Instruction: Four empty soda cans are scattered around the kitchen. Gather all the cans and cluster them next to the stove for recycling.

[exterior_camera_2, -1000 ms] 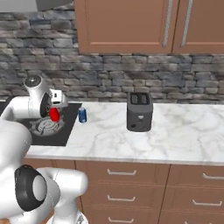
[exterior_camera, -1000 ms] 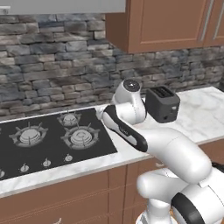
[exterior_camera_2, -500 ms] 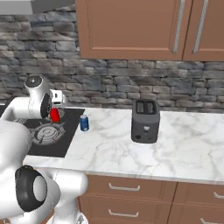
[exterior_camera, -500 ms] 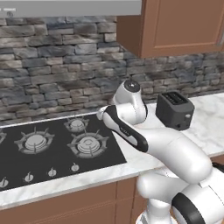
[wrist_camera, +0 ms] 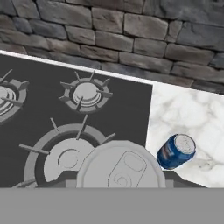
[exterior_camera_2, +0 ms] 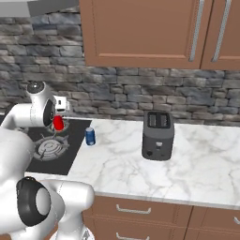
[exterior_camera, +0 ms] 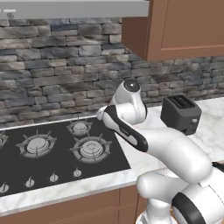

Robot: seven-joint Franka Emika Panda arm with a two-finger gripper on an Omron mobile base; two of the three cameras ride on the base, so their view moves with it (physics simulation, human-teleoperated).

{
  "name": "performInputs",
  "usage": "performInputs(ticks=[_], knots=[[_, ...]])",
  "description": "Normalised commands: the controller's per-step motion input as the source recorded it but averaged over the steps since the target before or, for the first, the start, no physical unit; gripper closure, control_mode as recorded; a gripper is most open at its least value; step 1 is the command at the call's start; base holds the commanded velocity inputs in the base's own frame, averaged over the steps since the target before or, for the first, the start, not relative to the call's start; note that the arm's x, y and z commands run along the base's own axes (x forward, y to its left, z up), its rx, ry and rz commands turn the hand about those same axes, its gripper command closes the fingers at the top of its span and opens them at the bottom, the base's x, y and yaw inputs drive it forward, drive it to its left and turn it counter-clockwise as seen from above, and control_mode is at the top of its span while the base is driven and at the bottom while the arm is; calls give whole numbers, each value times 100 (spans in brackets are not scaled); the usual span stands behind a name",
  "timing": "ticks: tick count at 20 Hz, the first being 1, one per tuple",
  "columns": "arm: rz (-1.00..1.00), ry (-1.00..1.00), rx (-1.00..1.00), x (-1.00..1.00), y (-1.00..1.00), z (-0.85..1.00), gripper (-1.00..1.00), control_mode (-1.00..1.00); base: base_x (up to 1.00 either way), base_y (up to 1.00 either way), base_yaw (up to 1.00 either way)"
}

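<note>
Here, in a simulated kitchen with brown wood cabinets (exterior_camera_2: 140, 33) and a grey stone wall (exterior_camera: 57, 65), the white arm (exterior_camera: 175, 148) reaches out over the right-hand edge of the black stove (exterior_camera: 26, 168), its gripper (exterior_camera_2: 58, 123) closed on a red soda can (exterior_camera_2: 58, 123) and carrying it in the air above the cooktop's right side. In the right base view the red can shows at about 9 o'clock, just below the wrist, above a round grey burner (exterior_camera_2: 49, 147). A blue-and-white soda can (exterior_camera_2: 90, 136) stands upright on the white-grey marble counter (exterior_camera_2: 187, 164), just beside the stove's right edge and apart from the held can, which hangs at roughly its 10 o'clock. In the hand view the silver top (wrist_camera: 120, 168) of the held can sits large at 6 o'clock, pull tab up, with the blue-and-white can at about 4 o'clock on the marble, close to the cooktop's border; two burners lie at 9 and 11 o'clock on the black surface, and the stone wall runs across 12 o'clock. A black two-slot toaster (exterior_camera_2: 158, 135) sits farther right on the counter, well apart from both cans, near 3 o'clock in the left base view. A row of small knobs (exterior_camera: 53, 177) lines the stove's front edge.
</note>
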Motion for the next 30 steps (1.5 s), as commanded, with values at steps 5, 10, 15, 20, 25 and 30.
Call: performInputs(ticks=[5,10,15,20,25,30], knots=[[-5,10,10,0,-36,-24,100,-100,0,-2,0],[-26,24,1,0,-56,-58,100,-100,0,0,0],[-20,16,0,6,-26,-50,100,-100,0,0,0],[-5,0,3,13,-39,-45,100,-100,0,0,0],[0,-9,2,20,-11,-61,100,-100,0,0,0],[0,-20,0,0,0,-36,100,-100,0,0,0]])
